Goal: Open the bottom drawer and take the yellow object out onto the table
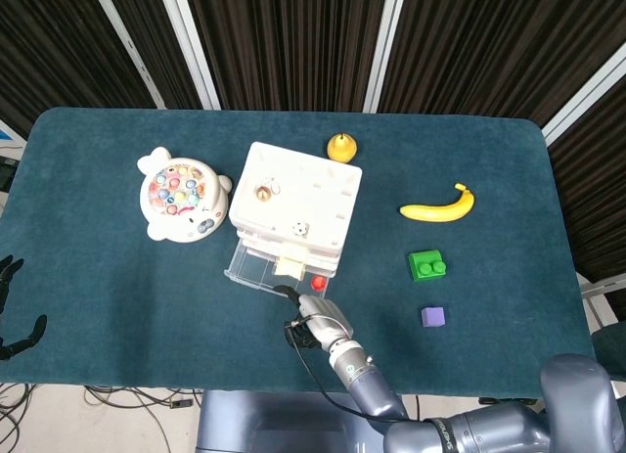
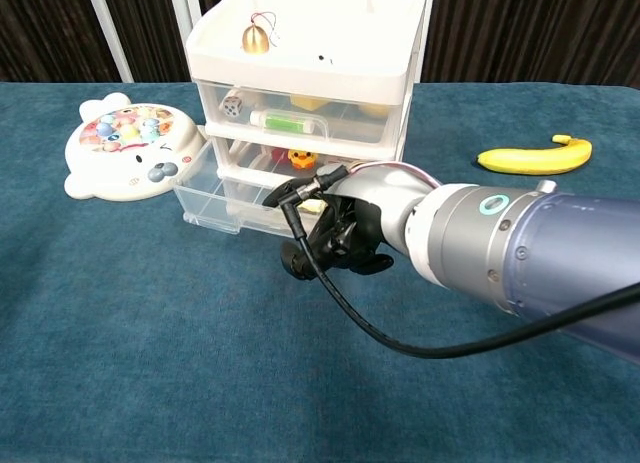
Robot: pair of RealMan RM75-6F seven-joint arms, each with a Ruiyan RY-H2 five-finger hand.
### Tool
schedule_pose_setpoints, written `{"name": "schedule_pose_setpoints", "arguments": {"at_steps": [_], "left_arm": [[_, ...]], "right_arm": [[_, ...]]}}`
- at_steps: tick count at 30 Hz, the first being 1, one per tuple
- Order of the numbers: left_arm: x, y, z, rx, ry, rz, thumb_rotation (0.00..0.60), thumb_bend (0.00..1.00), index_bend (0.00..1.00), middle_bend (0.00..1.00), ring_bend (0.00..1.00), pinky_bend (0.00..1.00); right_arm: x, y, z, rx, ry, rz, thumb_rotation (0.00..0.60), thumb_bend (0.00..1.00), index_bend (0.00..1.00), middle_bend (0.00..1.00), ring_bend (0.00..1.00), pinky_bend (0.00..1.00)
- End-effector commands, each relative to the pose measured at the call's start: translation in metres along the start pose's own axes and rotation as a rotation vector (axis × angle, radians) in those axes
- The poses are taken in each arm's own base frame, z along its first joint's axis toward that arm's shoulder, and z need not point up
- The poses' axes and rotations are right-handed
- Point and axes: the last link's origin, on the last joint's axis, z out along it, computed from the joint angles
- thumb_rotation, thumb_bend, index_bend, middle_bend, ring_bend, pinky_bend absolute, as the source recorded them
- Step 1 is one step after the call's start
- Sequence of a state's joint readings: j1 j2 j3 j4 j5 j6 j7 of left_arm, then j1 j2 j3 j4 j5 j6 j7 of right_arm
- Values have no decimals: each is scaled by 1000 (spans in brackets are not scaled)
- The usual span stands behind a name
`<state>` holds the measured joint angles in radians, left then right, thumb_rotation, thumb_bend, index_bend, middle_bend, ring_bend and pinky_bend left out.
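A white drawer unit (image 1: 296,199) (image 2: 310,53) stands mid-table. Its clear bottom drawer (image 1: 256,269) (image 2: 210,196) is pulled out toward the front. Inside lie a pale yellow object (image 1: 290,267) (image 2: 316,209) and a red piece (image 1: 318,282). My right hand (image 1: 315,317) (image 2: 338,228) is at the drawer's front, fingers curled, with one finger (image 2: 276,193) hooked on the front edge. The hand hides part of the drawer's inside in the chest view. Only the dark fingertips of my left hand (image 1: 10,306) show at the table's far left edge, spread apart and holding nothing.
A round fish-game toy (image 1: 181,197) (image 2: 125,148) lies left of the unit. A banana (image 1: 437,206) (image 2: 535,157), a green brick (image 1: 428,266) and a purple cube (image 1: 433,317) lie to the right. A yellow bell-shaped item (image 1: 340,147) stands behind the unit.
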<state>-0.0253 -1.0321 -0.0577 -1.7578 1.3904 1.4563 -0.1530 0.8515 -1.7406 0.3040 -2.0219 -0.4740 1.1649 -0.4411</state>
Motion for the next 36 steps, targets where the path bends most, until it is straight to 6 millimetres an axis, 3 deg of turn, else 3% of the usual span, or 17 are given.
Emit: {"name": "schedule_pose_setpoints", "arguments": {"at_steps": [1, 36], "left_arm": [[0, 0, 0, 1, -1, -1, 600, 369, 27, 0, 0, 0], [0, 0, 0, 1, 6, 0, 600, 370, 27, 0, 0, 0]], "right_arm": [[0, 0, -1, -1, -6, 0, 600, 651, 165, 978, 1000, 1000], [-3, 1, -13, 7, -65, -25, 600, 651, 172, 978, 1000, 1000]]}}
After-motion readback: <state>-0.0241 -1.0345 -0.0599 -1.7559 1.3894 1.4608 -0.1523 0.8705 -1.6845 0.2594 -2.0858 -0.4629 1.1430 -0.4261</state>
